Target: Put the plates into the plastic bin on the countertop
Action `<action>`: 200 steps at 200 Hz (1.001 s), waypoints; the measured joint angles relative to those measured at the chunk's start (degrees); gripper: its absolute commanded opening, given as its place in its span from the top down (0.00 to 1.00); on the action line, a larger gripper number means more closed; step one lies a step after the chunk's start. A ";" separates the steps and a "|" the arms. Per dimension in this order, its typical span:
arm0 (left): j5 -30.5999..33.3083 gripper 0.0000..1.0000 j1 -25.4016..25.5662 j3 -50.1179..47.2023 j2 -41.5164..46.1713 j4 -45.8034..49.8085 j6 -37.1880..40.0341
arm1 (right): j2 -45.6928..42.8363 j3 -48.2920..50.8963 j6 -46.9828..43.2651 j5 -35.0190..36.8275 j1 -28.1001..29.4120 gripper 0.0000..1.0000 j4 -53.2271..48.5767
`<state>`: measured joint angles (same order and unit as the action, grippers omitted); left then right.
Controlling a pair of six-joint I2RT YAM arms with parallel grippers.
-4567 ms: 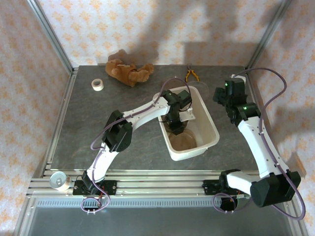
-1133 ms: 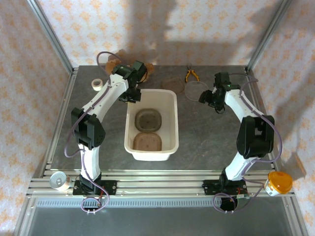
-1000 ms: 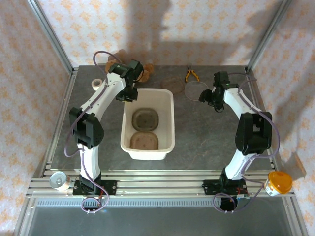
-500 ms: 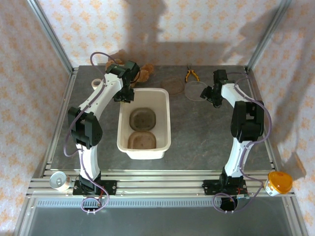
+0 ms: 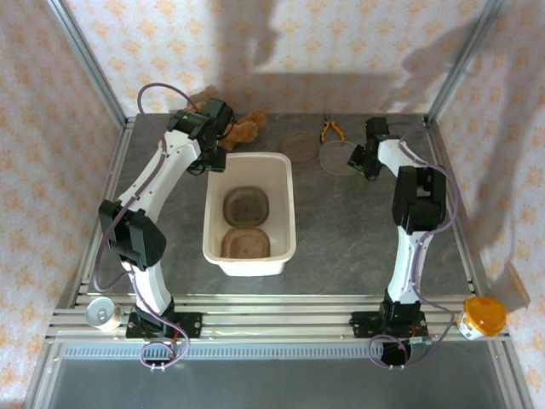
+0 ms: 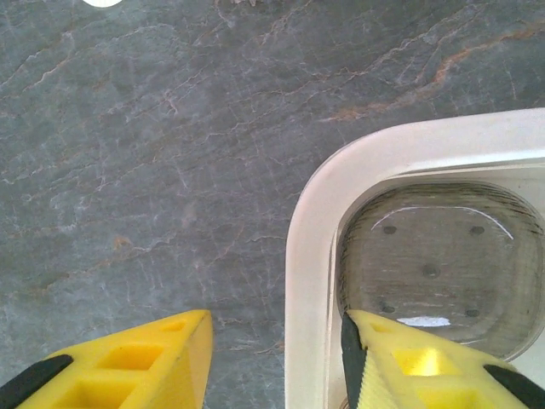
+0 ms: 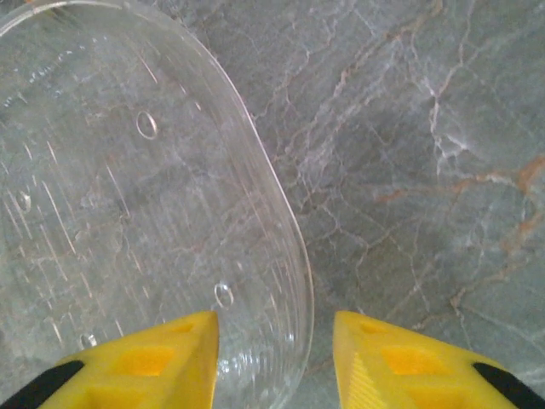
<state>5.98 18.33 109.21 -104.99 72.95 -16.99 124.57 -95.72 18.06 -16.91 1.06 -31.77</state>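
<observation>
Plates (image 5: 248,204) lie two in the plastic bin (image 5: 292,213) and two on the tabletop (image 5: 170,221) beyond it, as the overhead camera shows. My wrist cameras add the detail. My left gripper (image 6: 274,332) stands with its fingers apart, astride the bin's far corner rim, one finger outside over the tabletop and one inside above a plate. My right gripper (image 7: 272,336) is also apart. The rim of the clear plate (image 7: 128,196) on the tabletop runs between its fingers, and they are not pressing it.
</observation>
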 measured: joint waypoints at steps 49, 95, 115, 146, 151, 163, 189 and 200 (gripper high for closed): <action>-1.20 0.53 0.00 0.68 0.15 -0.48 0.02 | 2.10 -2.16 -0.81 0.20 0.00 0.71 -1.11; -1.49 0.53 0.00 2.45 0.39 -0.57 0.02 | 2.67 -2.16 -1.68 0.39 0.00 0.83 -1.84; -1.49 0.53 0.00 3.52 0.52 -0.66 0.02 | 2.64 -2.16 -1.81 0.42 0.00 0.87 -1.75; -1.66 0.53 0.04 3.63 1.60 -0.90 0.20 | 2.27 -2.12 -2.23 0.39 -0.15 0.92 -1.36; -1.70 0.53 0.04 3.63 1.81 -0.98 0.22 | 2.14 -2.12 -2.27 0.39 -0.15 0.92 -1.29; -2.08 0.53 0.04 3.63 2.21 -1.33 0.22 | 1.64 -2.12 -2.34 0.39 -0.15 0.96 -1.14; -2.36 0.53 0.22 3.69 2.56 -1.77 0.22 | 0.22 -1.90 -3.08 0.42 -0.15 0.99 -1.03; -2.38 0.53 0.44 3.69 2.56 -1.88 0.22 | -0.52 -1.18 -3.28 0.44 -0.15 0.99 -0.76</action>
<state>3.60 18.76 112.90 -102.43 71.07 -16.78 124.05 -96.90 14.79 -16.47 0.91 -32.53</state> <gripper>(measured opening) 0.473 0.051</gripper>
